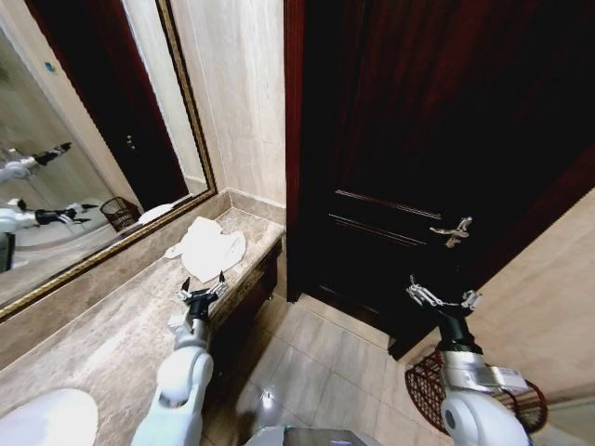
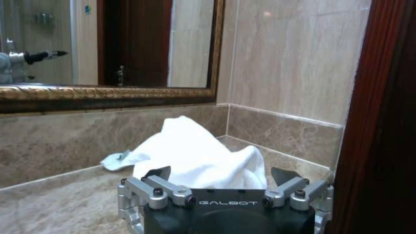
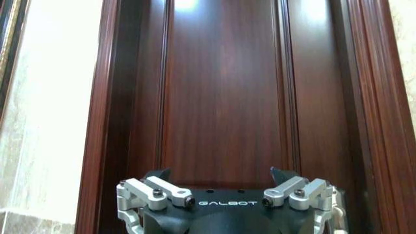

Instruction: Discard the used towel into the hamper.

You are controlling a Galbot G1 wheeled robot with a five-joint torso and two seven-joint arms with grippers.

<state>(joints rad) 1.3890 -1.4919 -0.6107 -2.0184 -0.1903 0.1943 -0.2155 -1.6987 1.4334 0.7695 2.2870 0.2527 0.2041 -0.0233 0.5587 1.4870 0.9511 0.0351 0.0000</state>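
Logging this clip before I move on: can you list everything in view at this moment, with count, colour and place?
towel: one, white, crumpled on the countertop near its far end, below the mirror
hamper: one, dark reddish-brown openwork, on the floor by the right wall, partly behind the right arm
countertop: one, beige-brown marble, along the left wall
mirror: one, gilt-framed, above the countertop
sink: one, white, at the countertop's near end
door: one, dark wood, straight ahead
door handle: one, silver, on the door
left gripper: jaws open, over the countertop edge, just short of the towel
right gripper: jaws open, raised before the door, above the hamper
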